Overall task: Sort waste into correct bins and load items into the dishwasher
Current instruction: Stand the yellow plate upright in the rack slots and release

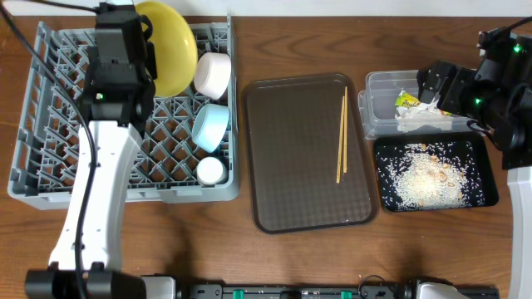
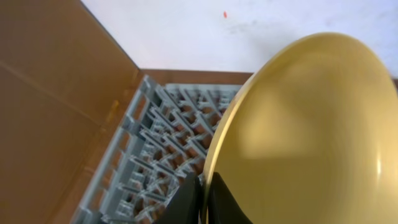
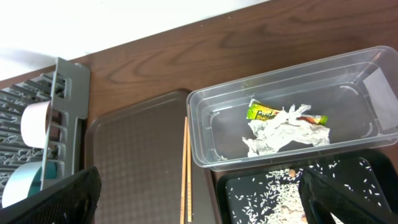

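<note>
My left gripper is shut on the rim of the yellow plate, held on edge at the back of the grey dish rack; the plate also shows in the overhead view. The rack holds a white bowl, a light blue bowl and a small white cup. Two wooden chopsticks lie on the brown tray. The clear tub holds the yellow-green wrapper and crumpled white paper. The black tray holds rice scraps. My right gripper is open and empty above the tub and black tray.
The brown serving tray sits between the rack and the bins. A white wall runs along the table's back edge. Bare wooden tabletop runs along the front.
</note>
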`<state>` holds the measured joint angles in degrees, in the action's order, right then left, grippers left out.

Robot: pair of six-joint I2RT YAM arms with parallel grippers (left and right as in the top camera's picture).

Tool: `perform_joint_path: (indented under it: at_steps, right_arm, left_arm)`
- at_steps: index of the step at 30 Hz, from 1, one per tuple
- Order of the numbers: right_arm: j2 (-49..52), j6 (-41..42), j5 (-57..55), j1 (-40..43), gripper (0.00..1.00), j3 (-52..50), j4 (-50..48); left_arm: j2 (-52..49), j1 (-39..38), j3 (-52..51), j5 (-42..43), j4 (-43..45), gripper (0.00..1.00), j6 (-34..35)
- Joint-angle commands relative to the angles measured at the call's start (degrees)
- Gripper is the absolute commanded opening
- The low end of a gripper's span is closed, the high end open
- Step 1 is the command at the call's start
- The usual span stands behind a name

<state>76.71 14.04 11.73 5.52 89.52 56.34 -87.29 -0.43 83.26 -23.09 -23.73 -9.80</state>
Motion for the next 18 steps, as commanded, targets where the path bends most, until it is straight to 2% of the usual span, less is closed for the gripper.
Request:
perform_joint_path:
  at_steps: [1,15,18]
  right_arm:
    - [0.24,0.5,-0.35,0.42,0.99,0.35,0.11]
    - [0.24,0.5,-0.33,0.42,0.99,0.35,0.11]
    - [0.24,0.5,-0.35,0.42,0.99,0.35,0.11]
  left_arm:
    - [-2.51,1.84,0.26,-1.03,2.19,0.07,-10.01]
    - [-11.56,3.26,0.26,-1.36,4.26,0.07,-11.19]
    - [-13.22,3.26,0.26,-3.65,5.73,0.07,-11.19]
